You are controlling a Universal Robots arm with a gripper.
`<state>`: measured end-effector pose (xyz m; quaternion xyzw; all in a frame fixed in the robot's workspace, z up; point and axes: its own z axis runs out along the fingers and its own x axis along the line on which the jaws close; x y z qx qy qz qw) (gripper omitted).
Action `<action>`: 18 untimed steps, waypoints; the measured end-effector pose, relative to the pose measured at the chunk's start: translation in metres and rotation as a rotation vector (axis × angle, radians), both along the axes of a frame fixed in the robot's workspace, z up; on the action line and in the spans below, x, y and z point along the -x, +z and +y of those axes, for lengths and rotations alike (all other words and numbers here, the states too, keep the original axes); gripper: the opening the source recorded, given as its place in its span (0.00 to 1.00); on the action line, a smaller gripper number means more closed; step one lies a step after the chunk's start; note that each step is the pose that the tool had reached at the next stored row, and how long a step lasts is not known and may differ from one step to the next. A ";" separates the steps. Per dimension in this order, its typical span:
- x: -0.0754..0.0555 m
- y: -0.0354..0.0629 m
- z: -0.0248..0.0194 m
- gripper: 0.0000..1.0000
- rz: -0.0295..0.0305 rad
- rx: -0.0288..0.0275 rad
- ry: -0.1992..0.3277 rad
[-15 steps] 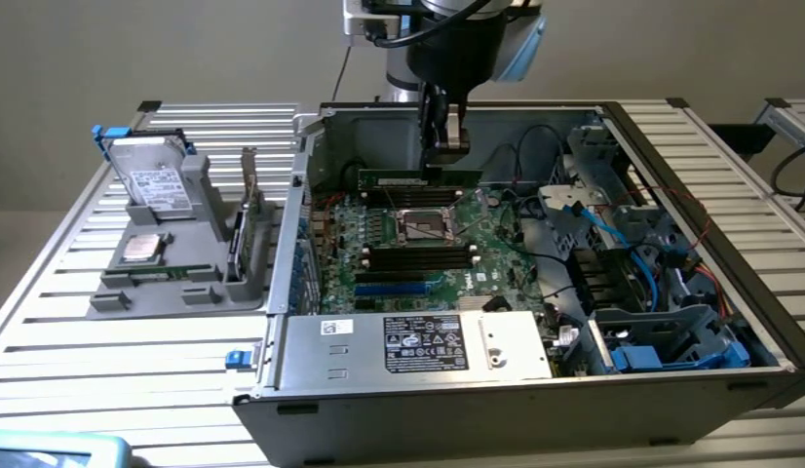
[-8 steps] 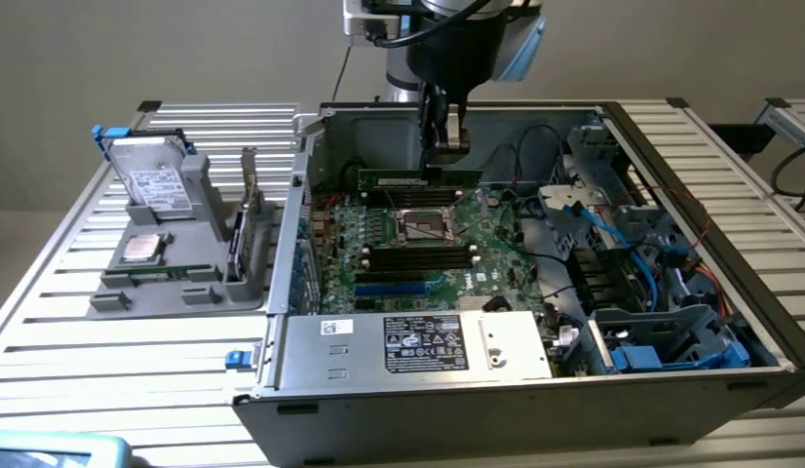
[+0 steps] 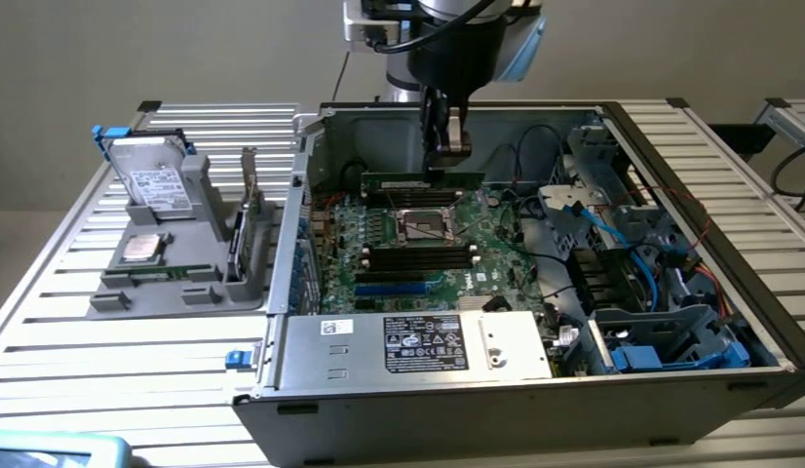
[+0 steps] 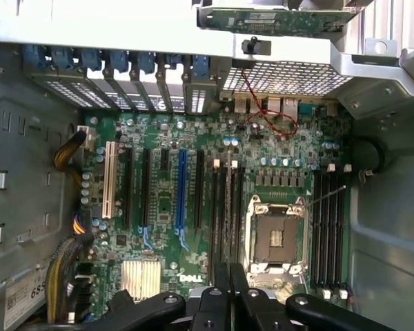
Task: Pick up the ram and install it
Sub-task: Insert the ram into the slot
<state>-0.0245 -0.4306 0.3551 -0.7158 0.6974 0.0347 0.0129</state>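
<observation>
Slatted metal worktop [image 3: 117, 361] bearing an open computer case [image 3: 507, 421]; pincer [image 3: 445, 161] clenched on the ram [image 3: 396, 181], held level above the motherboard [image 3: 494, 255], near the processor socket [image 3: 425, 226].

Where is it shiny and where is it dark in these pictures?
Exterior view: the table slats gleam pale; the computer case is dimmer inside, below the gripper holding the ram. Wrist view: a metal wall glares white; the gripper looks black.
</observation>
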 end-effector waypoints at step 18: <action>0.000 -0.0277 0.0000 0.13 -0.0145 0.0019 -0.003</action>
